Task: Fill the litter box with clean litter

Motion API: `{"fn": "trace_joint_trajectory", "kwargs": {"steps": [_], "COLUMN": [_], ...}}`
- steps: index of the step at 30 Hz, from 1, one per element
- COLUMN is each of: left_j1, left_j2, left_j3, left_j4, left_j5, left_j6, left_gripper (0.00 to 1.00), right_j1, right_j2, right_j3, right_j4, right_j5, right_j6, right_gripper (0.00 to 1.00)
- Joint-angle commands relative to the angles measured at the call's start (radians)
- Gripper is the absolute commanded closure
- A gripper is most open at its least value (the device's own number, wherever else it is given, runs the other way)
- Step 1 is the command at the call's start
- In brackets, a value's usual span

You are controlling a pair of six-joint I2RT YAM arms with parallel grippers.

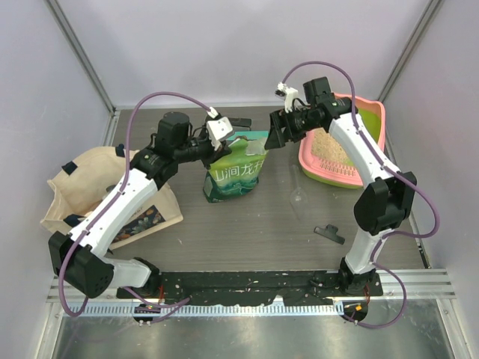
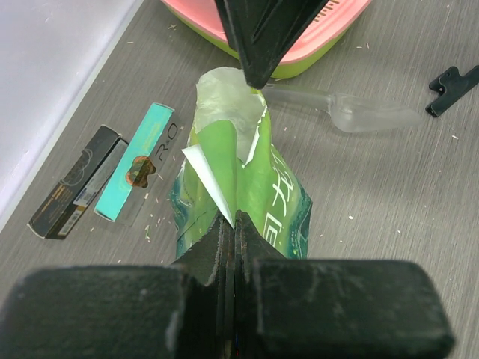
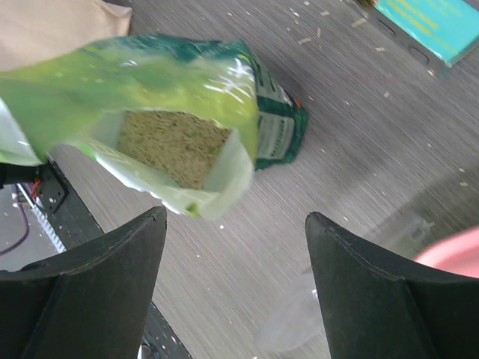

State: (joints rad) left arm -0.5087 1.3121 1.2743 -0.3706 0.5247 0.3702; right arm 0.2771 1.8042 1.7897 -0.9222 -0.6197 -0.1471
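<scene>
Fingertips of the left gripper [image 2: 228, 224] press together on the top edge of the green bag [image 2: 262, 187] — how much film they pinch we cannot make out. The right gripper [image 3: 236, 224] stands spread wide just beside the bag's gaping mouth, holding nothing; inside we see clean litter [image 3: 176, 146]. The right arm cuts off part of the litter box [image 1: 329, 173], which sits far right near the wall with litter on its floor. A clear scoop [image 2: 359, 114] lies between bag and box. Bare tabletop [image 1: 284, 217] spreads toward the bases — only a small black piece [image 1: 329, 232] there. A tote bag [image 1: 82, 183] crowds the left edge.
</scene>
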Motion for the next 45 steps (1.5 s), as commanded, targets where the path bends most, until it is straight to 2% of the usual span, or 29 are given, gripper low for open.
{"fn": "trace_joint_trajectory", "kwargs": {"steps": [1,3,6,9,12,13,16,18,19,24,30,35,36,37,38,39,40,42,45], "left_j1": [0.002,0.002,0.002,0.002,0.001,0.001,0.002,0.001,0.002,0.007,0.009,0.009,0.009,0.009,0.009,0.009,0.007,0.009,0.007], "left_j2": [-0.011,-0.013,-0.019,-0.024,-0.020,-0.019,-0.013,-0.008,-0.002,0.004,-0.004,-0.011,-0.007,-0.005,-0.002,0.001,0.003,0.007,0.010], "left_j3": [0.048,0.046,0.043,0.043,0.051,0.053,0.062,0.077,0.083,0.138,0.132,0.123,0.125,0.128,0.129,0.131,0.131,0.128,0.129], "left_j4": [0.048,0.050,0.052,0.055,0.061,0.062,0.071,0.085,0.091,0.124,0.114,0.127,0.125,0.124,0.113,0.107,0.105,0.098,0.079], "left_j5": [0.037,0.032,0.028,0.023,0.020,0.021,0.037,0.054,0.054,0.095,0.147,0.149,0.149,0.149,0.149,0.149,0.144,0.135,0.118], "left_j6": [-0.022,-0.022,-0.022,-0.027,-0.027,-0.027,-0.027,-0.030,-0.031,-0.063,-0.096,-0.094,-0.093,-0.091,-0.080,-0.079,-0.079,-0.074,-0.070], "left_gripper": [1.00,1.00,1.00,1.00,1.00,1.00,1.00,1.00,1.00,1.00,1.00,1.00,1.00,1.00,1.00,1.00,1.00,1.00,1.00], "right_j1": [0.045,0.054,0.066,0.083,0.093,0.094,0.099,0.100,0.100,0.102,0.100,0.093,0.086,0.077,0.044,0.009,-0.027,-0.145,-0.242], "right_j2": [0.014,0.027,0.038,0.046,0.040,0.038,0.020,0.009,0.004,-0.043,-0.123,-0.170,-0.170,-0.167,-0.157,-0.152,-0.149,-0.169,-0.230], "right_j3": [0.048,0.043,0.025,0.023,0.028,0.031,0.046,0.062,0.080,0.111,0.017,-0.018,-0.015,0.000,0.008,0.014,0.007,-0.060,-0.177], "right_j4": [0.065,0.085,0.118,0.114,0.095,0.092,0.083,0.068,0.062,0.011,-0.026,-0.001,0.009,0.014,0.022,0.025,0.037,0.069,0.123], "right_j5": [-0.014,-0.012,0.061,0.152,0.224,0.232,0.232,0.247,0.244,0.219,0.213,0.137,0.117,0.063,0.029,-0.032,-0.145,-0.268,-0.409], "right_j6": [0.106,0.145,0.242,0.262,0.251,0.248,0.244,0.257,0.250,0.235,0.225,0.211,0.204,0.196,0.193,0.169,0.155,0.107,-0.043], "right_gripper": [0.20,0.20,0.27,0.40,0.61,0.73,0.90,0.98,0.99,0.99,0.99,0.98,0.93,0.83,0.69,0.48,0.43,0.33,0.27]}}
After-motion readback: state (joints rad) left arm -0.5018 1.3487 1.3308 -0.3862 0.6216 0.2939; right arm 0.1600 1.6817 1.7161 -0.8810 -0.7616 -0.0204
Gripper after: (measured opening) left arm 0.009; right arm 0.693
